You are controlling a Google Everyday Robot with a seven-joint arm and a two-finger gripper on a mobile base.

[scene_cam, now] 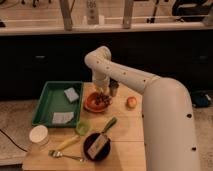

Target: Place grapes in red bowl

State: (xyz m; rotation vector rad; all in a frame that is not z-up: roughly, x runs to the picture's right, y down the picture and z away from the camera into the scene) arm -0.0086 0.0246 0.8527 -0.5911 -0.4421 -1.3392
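gripper [106, 90] hung at frame centre, just above the red bowl [91, 106] | its grip, clenched or released, could not be made out | grapes [103, 99] lay over the bowl's right side, directly under the gripper | orange fruit [131, 102] right of the bowl | green tray [47, 100] left of it, on the table [125, 131]

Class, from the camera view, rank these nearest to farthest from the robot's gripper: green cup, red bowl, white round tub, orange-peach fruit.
The gripper hangs just above the red bowl.
1. red bowl, directly beneath it.
2. orange-peach fruit, to the picture's right of the bowl.
3. green cup, toward the camera.
4. white round tub, at the near picture-left corner.
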